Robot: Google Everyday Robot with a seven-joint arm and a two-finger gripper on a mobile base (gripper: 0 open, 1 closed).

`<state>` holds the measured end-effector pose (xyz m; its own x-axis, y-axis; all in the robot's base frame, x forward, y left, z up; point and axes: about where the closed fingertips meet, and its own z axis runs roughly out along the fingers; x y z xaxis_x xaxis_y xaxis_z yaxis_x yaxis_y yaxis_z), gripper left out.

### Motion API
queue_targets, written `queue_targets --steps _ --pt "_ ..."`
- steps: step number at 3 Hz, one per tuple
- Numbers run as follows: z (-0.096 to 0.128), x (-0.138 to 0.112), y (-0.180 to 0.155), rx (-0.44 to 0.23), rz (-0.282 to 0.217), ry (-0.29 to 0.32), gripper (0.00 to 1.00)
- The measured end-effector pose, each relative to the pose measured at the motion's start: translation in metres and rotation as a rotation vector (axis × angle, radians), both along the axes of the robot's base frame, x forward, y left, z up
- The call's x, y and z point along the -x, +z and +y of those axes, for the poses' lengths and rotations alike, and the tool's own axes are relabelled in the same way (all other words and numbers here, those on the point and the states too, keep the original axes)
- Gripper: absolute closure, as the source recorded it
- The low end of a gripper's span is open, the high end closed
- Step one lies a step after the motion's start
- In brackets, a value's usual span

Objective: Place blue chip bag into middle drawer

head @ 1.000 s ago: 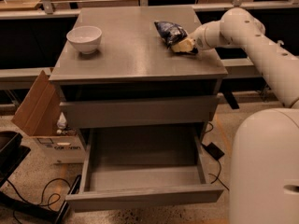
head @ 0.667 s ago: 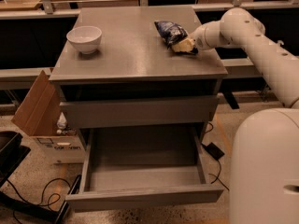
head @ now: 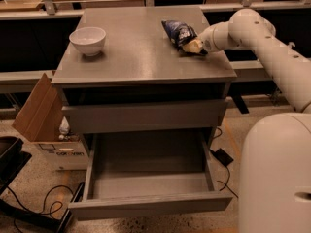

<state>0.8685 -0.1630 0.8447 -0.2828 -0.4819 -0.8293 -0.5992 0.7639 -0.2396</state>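
Where the blue chip bag is lying: on the grey cabinet top, toward its back right corner, well apart from the drawer it is meant for.
Gripper: reaching in from the right and touching the bag's near end, probably because that is the edge closest to the arm.
Jaws: holding the bag's near end, though I cannot tell how far they are opening.
Middle drawer: standing pulled out low at the cabinet's front, likely so the bag can be dropped straight in; nothing is showing inside.
Other drawer front: sitting closed just under the top.
White bowl: resting at the top's left side, clear of the arm's path; its contents are not showing.
Cardboard box: sitting on the floor at the left, something white inside.
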Motion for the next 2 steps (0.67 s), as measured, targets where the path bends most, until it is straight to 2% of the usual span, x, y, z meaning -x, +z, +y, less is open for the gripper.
queue_targets --steps 1,2 --pt "-0.002 0.032 0.050 0.036 -0.097 -0.009 1.00" --pt "-0.012 0.094 0.136 0.059 -0.280 -0.044 1.00"
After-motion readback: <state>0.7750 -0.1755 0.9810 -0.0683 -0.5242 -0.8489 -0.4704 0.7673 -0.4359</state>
